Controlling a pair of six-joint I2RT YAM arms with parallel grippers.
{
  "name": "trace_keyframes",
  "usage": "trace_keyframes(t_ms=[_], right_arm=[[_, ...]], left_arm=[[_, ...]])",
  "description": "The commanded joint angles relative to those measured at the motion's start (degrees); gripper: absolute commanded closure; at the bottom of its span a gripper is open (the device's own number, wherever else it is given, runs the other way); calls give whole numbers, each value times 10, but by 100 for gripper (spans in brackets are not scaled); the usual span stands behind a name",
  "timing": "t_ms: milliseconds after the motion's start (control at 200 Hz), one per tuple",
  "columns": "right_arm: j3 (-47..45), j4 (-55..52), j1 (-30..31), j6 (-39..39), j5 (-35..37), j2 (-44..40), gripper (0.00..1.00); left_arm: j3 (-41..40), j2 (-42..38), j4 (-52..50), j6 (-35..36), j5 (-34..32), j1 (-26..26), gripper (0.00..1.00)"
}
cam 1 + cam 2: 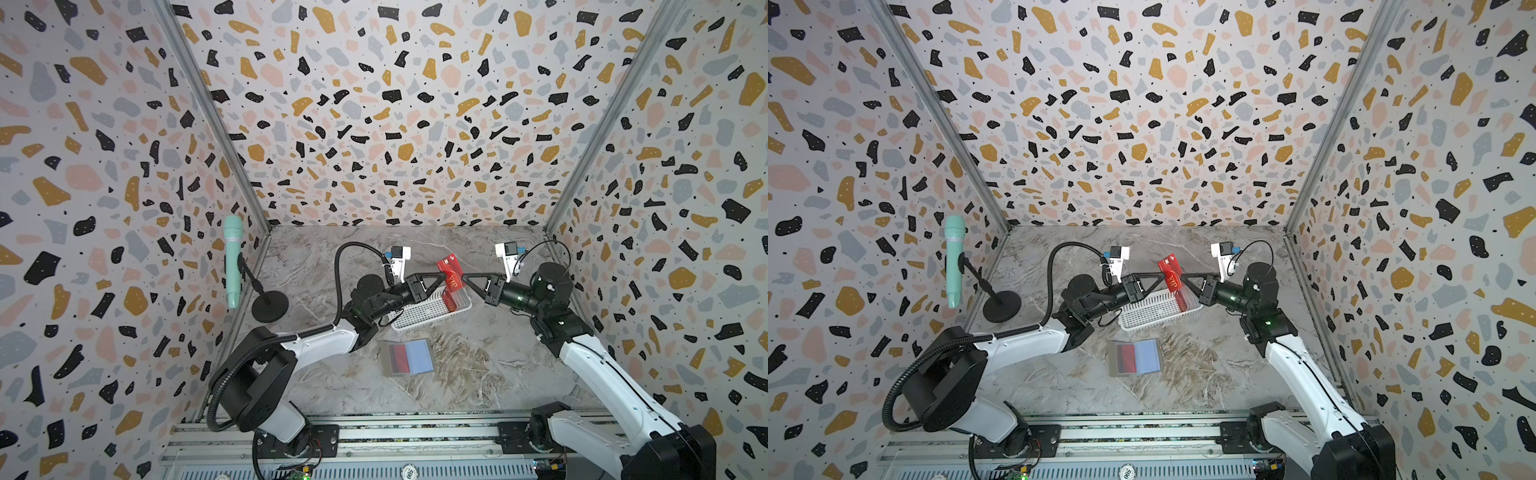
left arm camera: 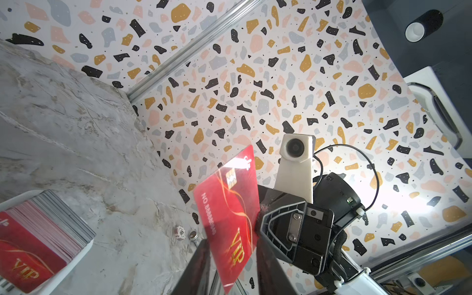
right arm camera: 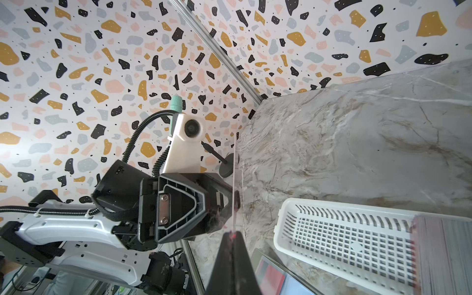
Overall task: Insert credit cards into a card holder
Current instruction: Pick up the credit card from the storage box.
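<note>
We see both grippers meeting over the basket, above the end where the stack of cards stands on edge inside it. Between them a single red card with gold "VIP" lettering hangs clear of the basket and the stack, upright and a little tilted.

The right gripper reaches in from the right arm's side of the basket. Its jaws are pressed together on one long edge of the card. In the right wrist view the card shows edge-on, running straight out from between that gripper's fingers.

The left gripper comes in from the other side of the basket, tip to tip with the right one. Its jaws stand partly apart with the lower, "VIP" end of the card lying between them. In the right wrist view one of its fingertips sits right against the card's face. We cannot tell whether these jaws actually press on the card or merely straddle it.

The holder lies open and flat on the table, near the basket on the side towards the arm bases. It is apart from both grippers, and its inside shows dark red beside pale blue. Both top views show it untouched.
</note>
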Motion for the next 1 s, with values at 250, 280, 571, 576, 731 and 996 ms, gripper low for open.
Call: trace_keyframes(t_ms=[250, 280, 571, 576, 731, 996], right_arm=[[-13, 54, 0, 33, -35, -10, 97], [-13, 54, 0, 33, -35, -10, 97], [-12, 30, 0, 17, -14, -15, 97], [-12, 28, 0, 16, -13, -15, 97], [-14, 19, 1, 9, 1, -17, 97], [-31, 55, 0, 35, -18, -8, 97]], left_arm=[[-3, 10, 80, -34, 30, 1, 69], [-4, 10, 79, -34, 30, 1, 69], [-9, 11, 67, -27, 29, 1, 66], [-9, 10, 67, -27, 29, 1, 66], [-8, 6, 59, -21, 26, 1, 66], [-3, 5, 88, -38, 35, 1, 76]])
